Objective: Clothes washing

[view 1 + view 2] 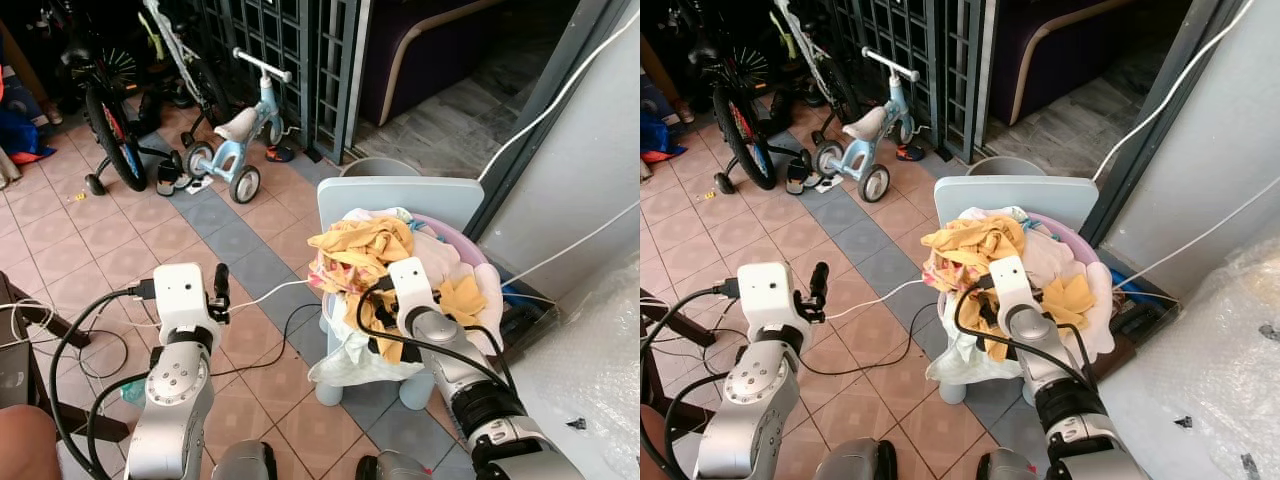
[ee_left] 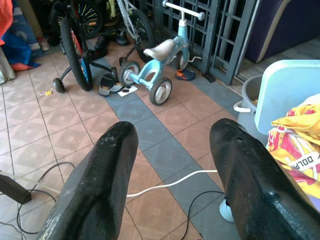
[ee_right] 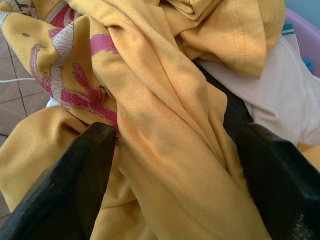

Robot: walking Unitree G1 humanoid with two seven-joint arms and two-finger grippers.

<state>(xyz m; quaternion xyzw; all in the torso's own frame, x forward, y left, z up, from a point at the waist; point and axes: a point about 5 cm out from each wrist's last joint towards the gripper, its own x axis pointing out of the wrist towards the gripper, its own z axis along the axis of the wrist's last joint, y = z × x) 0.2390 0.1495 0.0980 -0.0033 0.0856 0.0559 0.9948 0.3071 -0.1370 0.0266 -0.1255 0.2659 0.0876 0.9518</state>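
A heap of clothes (image 1: 352, 250), mostly yellow with red print and some white pieces, fills a purple basin (image 1: 470, 243) on a light blue chair (image 1: 400, 195). My right gripper (image 3: 175, 145) is pushed into the front of the heap. It is open, with its two black fingers (image 3: 75, 175) standing wide on either side of a thick fold of yellow cloth (image 3: 165, 125). My left gripper (image 2: 172, 145) is open and holds nothing; it hovers over the tiled floor to the left of the chair, also seen as the left gripper (image 1: 220, 285).
A grey bucket (image 1: 380, 166) stands behind the chair. A light blue balance bike (image 1: 238, 135) and a black bicycle (image 1: 110, 125) are parked before the metal gate (image 1: 290, 50). White and black cables (image 1: 270, 295) cross the floor. A plastic-wrapped bulk (image 1: 600, 350) is at right.
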